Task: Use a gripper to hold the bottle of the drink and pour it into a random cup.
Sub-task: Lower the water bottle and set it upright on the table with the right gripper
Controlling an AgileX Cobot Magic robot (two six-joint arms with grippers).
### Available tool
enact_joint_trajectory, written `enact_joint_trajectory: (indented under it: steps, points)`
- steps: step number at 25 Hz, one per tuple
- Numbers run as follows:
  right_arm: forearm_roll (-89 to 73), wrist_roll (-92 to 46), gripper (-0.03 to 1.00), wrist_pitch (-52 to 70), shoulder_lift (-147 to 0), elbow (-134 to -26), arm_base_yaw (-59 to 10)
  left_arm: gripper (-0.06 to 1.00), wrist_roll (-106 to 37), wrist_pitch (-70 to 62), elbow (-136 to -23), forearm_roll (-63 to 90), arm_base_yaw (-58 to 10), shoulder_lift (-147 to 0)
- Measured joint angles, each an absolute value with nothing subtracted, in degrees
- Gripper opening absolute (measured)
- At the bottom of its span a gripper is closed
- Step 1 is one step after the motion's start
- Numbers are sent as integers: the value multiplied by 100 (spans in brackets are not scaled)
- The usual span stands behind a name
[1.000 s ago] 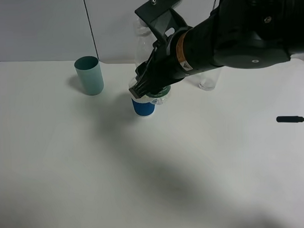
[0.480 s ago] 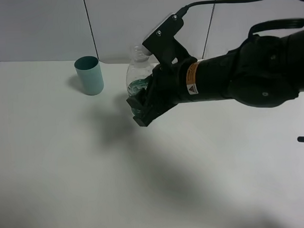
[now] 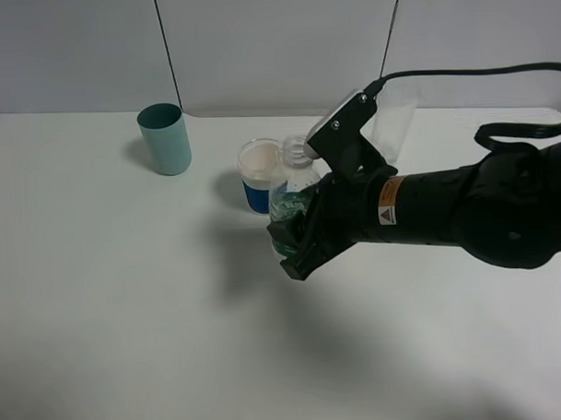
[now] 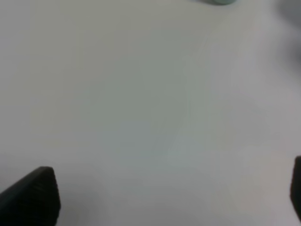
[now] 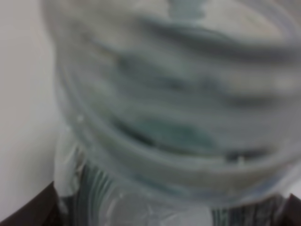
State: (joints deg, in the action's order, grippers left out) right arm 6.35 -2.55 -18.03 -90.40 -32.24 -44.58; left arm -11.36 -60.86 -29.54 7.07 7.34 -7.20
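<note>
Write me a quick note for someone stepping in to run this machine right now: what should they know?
Right end effector: shut on the bottle, which is upright, capless, close beside the blue cup.
Left end effector: open, holding nothing, over the table.
Teal cup stands farther left in the overhead view; clear glass behind the right arm.
Done: bottle grasped. Whether anything has been poured cannot be told.
Left: tip the bottle over a cup if needed, then set it down.
</note>
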Motion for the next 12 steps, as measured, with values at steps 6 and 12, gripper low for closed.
enact_joint_trajectory:
  steps: [6,12]
  points:
    - [75,-380,58,-2293,-9040,-2800,-4419,99,-1136,-6086,-2954,707,734,-720]
    - [-850,-827,58,-2611,-9038,-2537,-4396,99,-1136,-6086,-2954,707,734,-720]
